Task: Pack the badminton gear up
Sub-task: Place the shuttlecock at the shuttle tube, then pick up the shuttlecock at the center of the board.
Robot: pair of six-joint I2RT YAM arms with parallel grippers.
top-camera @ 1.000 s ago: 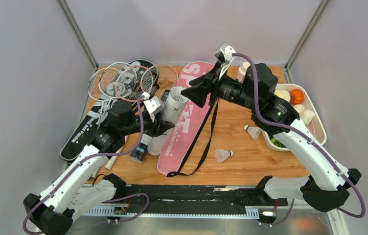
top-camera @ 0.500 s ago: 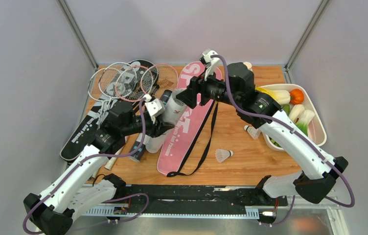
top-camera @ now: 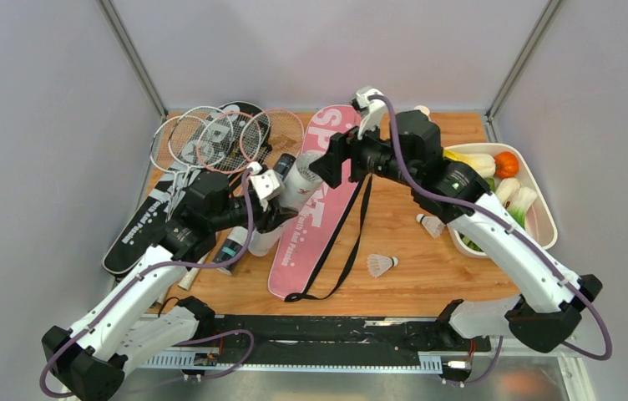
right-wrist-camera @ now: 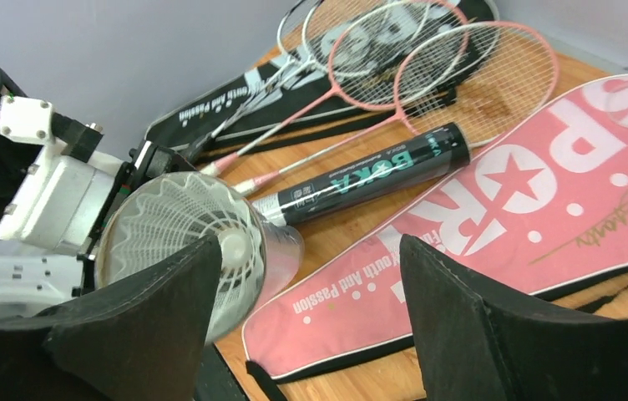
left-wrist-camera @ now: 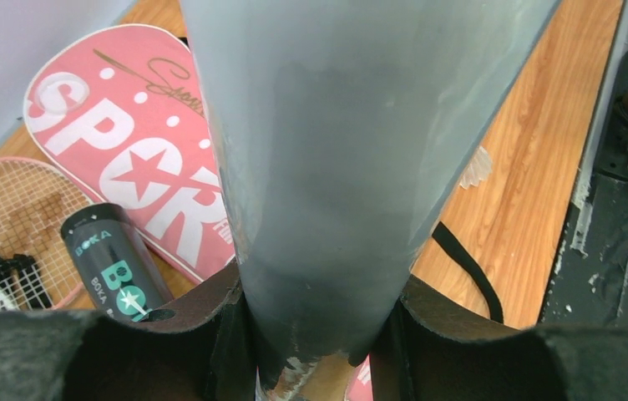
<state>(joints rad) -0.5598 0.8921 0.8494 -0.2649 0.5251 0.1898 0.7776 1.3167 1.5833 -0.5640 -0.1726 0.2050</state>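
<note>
Gripping the white tube (left-wrist-camera: 327, 167), the left pincer (left-wrist-camera: 315, 334) steadies it; right pincer (right-wrist-camera: 311, 251) gapes empty; shuttlecocks (top-camera: 382, 265), rackets (top-camera: 210, 134) lie unpacked.

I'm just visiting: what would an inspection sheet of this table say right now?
Surface: wooden table.
Job's things: clear tube, black tube, rackets, pink bag, black bag, two loose shuttlecocks.
Clutter: vegetable tray, bottle.
Claws: left claw shut on the clear tube; right claw open near its mouth.
Cables: purple cable along each arm.
Surroundings: grey walls.
</note>
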